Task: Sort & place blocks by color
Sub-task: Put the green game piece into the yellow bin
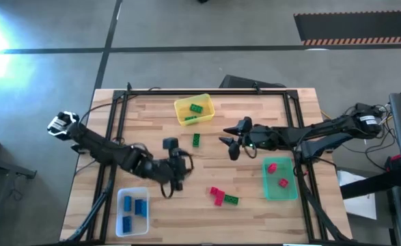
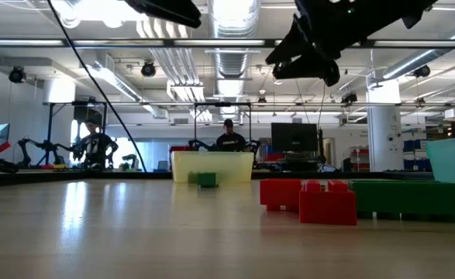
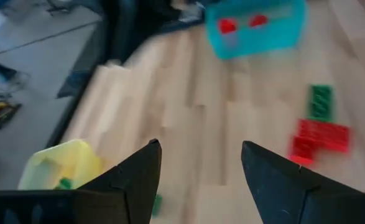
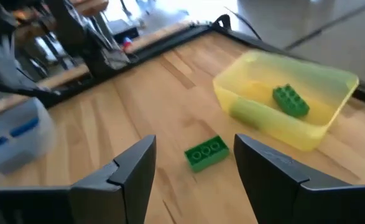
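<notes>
**Loose green brick ahead of the right claw**

The small green plastic brick lies flat on the wooden tabletop, just ahead of the right claw and between its two spread, empty fingers. It looks light, rigid and slick-sided, so a pinch across its two long flat sides should hold best. Just beyond it sits the yellow plastic bin holding another green brick. The left claw, likewise wide open and empty, hovers farther off, with a red-and-green brick cluster ahead of it.
</notes>
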You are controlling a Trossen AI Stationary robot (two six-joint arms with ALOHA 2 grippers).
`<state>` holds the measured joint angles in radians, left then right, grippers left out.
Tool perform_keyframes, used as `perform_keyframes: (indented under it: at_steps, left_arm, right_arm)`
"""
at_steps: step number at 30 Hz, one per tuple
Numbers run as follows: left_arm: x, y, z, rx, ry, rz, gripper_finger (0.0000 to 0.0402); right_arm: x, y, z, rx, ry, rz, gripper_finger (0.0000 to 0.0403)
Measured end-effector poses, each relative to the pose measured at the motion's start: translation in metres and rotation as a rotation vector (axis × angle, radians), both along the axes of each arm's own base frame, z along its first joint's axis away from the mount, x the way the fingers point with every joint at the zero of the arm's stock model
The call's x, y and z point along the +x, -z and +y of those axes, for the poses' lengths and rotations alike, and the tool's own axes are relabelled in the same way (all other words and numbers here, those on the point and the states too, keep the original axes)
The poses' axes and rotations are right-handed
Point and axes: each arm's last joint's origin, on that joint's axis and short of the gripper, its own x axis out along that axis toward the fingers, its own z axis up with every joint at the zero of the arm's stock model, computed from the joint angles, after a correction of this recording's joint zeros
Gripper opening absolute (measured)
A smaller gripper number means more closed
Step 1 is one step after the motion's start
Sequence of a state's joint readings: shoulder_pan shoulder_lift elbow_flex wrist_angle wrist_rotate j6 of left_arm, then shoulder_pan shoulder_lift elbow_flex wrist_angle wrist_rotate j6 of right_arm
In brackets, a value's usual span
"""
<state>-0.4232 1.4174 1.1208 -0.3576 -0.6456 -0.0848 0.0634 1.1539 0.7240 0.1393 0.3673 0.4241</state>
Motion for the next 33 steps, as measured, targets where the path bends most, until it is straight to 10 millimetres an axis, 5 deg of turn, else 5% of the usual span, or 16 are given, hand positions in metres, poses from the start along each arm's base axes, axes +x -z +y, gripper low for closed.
perform_keyframes:
  at_steps: [13,24,33]
  left_arm:
    - [-0.037,0.007,0.086,0.081,-0.379,-0.207,0.0205]
    - [-0.065,-0.002,0.095,0.079,-0.453,-0.300,0.0205]
    - [-0.072,-0.007,0.096,0.080,-0.448,-0.311,0.0206]
  right_arm:
    - [0.061,0.005,-0.025,0.112,0.158,0.247,0.0205]
    - [0.123,0.022,-0.033,0.139,0.209,0.374,0.0273]
    - [0.158,0.062,-0.037,0.169,0.307,0.426,0.0317]
